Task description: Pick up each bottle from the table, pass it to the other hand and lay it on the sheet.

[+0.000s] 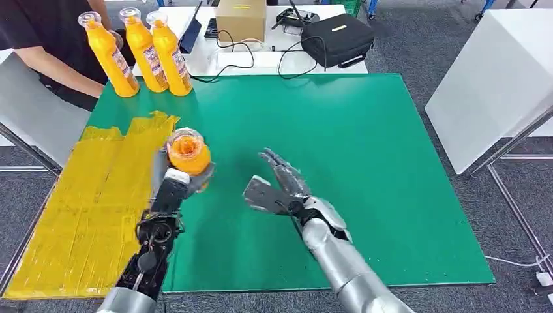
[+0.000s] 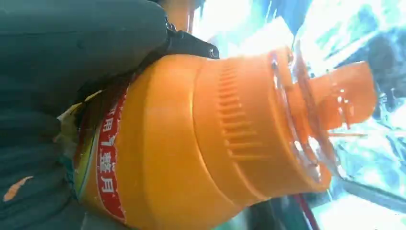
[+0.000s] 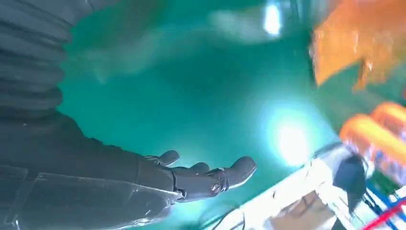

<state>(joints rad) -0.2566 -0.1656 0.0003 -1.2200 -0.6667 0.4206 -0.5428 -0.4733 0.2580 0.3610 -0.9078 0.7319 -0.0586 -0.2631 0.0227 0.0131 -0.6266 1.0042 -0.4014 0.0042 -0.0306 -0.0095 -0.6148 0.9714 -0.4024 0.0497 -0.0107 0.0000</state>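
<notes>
The left hand [image 1: 177,181] grips 1 ribbed, glossy orange plastic bottle [image 1: 188,153], raised above the green table [image 1: 365,150] beside the crinkled yellow sheet [image 1: 78,215] along its left edge. The right hand [image 1: 277,186] is spread wide, palm facing left, holding nothing. 3 more bottles [image 1: 142,52] stand at the far-left corner.

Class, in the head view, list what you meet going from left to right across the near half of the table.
Yellow taped sheet → orange juice bottle with clear cap held by the left hand → open right hand → bare green mat.
</notes>
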